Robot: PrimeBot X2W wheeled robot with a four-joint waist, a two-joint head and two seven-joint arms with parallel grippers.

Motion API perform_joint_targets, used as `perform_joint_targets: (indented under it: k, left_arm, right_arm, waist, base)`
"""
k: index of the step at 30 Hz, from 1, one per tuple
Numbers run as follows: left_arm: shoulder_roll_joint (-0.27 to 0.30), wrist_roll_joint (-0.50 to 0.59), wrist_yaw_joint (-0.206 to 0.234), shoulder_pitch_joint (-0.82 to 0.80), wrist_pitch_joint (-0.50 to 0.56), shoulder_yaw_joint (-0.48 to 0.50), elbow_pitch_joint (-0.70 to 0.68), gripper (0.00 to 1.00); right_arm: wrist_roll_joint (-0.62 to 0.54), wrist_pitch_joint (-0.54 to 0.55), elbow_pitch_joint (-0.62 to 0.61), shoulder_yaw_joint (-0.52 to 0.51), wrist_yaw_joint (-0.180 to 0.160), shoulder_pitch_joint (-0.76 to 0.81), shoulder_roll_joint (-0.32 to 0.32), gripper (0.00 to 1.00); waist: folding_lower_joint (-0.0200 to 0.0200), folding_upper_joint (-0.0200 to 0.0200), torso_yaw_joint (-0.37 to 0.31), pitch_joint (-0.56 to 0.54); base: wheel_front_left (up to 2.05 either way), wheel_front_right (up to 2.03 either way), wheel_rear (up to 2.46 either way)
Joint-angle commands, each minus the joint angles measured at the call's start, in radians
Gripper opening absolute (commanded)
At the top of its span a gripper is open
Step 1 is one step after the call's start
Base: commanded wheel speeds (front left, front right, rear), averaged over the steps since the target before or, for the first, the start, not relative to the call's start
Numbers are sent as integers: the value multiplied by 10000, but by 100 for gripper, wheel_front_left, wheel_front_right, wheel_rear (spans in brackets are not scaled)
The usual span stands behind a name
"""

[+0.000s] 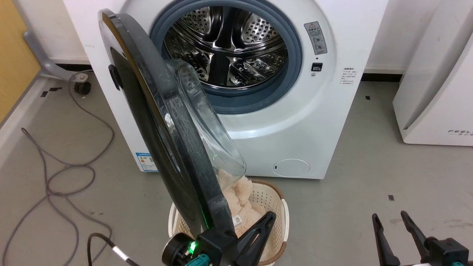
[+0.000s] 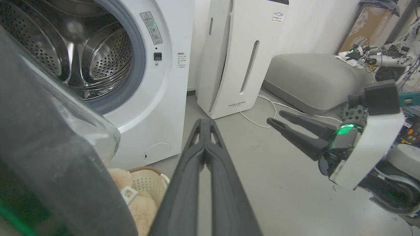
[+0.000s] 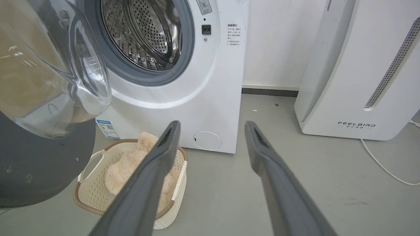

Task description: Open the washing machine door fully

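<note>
One side of the basket (image 1: 284,218) is hidden behind the washing machine door (image 1: 159,122), which stands swung out from the washing machine (image 1: 295,122). The left pincer (image 2: 205,123), fingers pressed together, lies just beside the door's lower rim; the right pincer (image 3: 213,126) is spread wide, well apart from it.

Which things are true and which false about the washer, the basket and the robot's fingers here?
1. The washing machine door stands swung open. True.
2. The drum is stuffed with clothes. False: it looks empty, bare steel.
3. A basket holding a beige plush toy sits on the floor before the washing machine. True.
4. The right gripper has its fingers pressed together. False: they are spread apart, holding nothing.
5. The left gripper has its fingers closed together. True.
</note>
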Motion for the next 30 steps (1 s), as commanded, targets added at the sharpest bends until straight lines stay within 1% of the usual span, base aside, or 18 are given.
perform_joint_targets:
  k: [1,6,12,17,21,30]
  left_arm:
    - [-9,130,148,-46,-124,57,323,0]
    - [-94,188,564,-384,-501,329,1237,0]
    - [-66,290,1035,-531,-718,667,1661,0]
    - [-40,251,1236,-384,-729,799,1500,0]
    - [20,276,1527,-79,-683,933,1134,0]
    - [236,408,2105,649,-629,1212,10,0]
  right_arm:
    - [37,-10,58,17,6,-7,34,100]
    - [46,-22,175,15,6,-45,34,100]
    - [79,-38,312,-2,6,-37,34,100]
    - [110,-56,381,-48,6,-41,34,100]
    - [111,-64,457,-103,6,-43,34,100]
    - [94,-28,562,-221,6,-41,34,100]
  waist:
    - [0,0,-17,18]
    - [0,0,-84,60]
    - [0,0,-129,71]
    - [0,0,-62,78]
    - [0,0,91,53]
    - [0,0,891,66]
  base:
    - [0,0,0]
    - [0,0,0]
    - [0,0,0]
    - [0,0,0]
    - [0,0,0]
    - [0,0,0]
